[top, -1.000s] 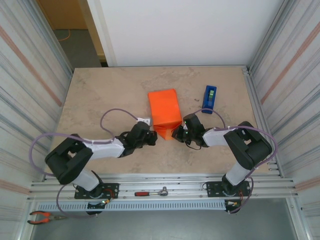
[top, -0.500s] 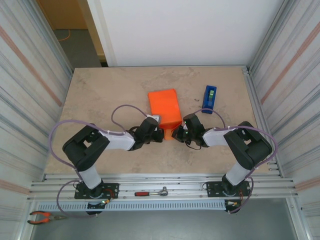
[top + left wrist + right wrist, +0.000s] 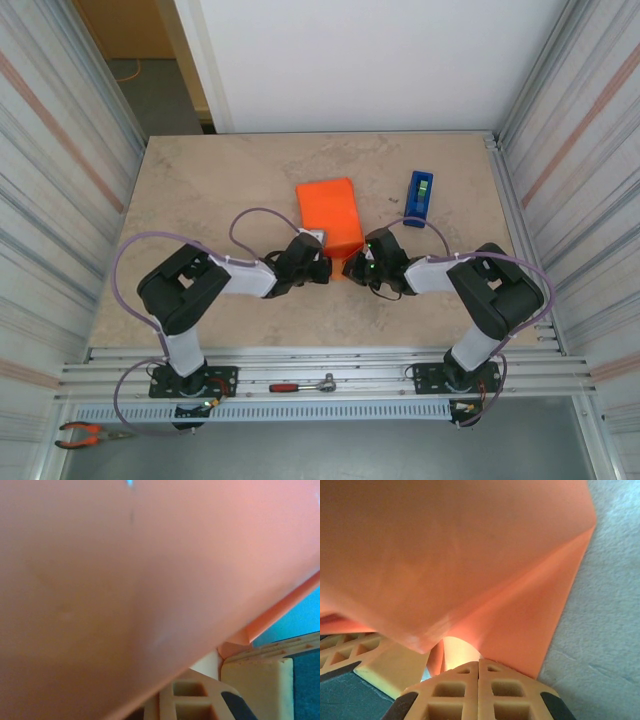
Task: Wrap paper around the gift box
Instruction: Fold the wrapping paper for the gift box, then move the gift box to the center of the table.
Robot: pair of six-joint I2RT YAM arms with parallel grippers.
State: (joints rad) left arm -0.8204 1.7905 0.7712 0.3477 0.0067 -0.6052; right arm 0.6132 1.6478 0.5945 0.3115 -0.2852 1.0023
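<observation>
The gift box (image 3: 328,212) lies mid-table with the orange paper (image 3: 338,255) folded round it. The paper's near end comes to a pointed flap. Both grippers meet at that flap. My left gripper (image 3: 322,268) comes in from the left and is shut, its tips (image 3: 160,702) under the orange sheet (image 3: 125,580). From the right, my right gripper (image 3: 352,268) is shut too, with its joined fingertips (image 3: 479,666) against the folded flap (image 3: 530,620) and nothing seen between them. The left gripper's finger (image 3: 387,662) shows beside it.
A blue tape dispenser (image 3: 419,198) stands right of the box. Striped cloth curtains close in both sides of the table (image 3: 200,190). A ratchet tool (image 3: 305,384) lies on the front rail and pliers (image 3: 85,433) at the bottom left.
My left arm has swung right, bringing its gripper up to the near end of the box. The right arm and the box have stayed put.
</observation>
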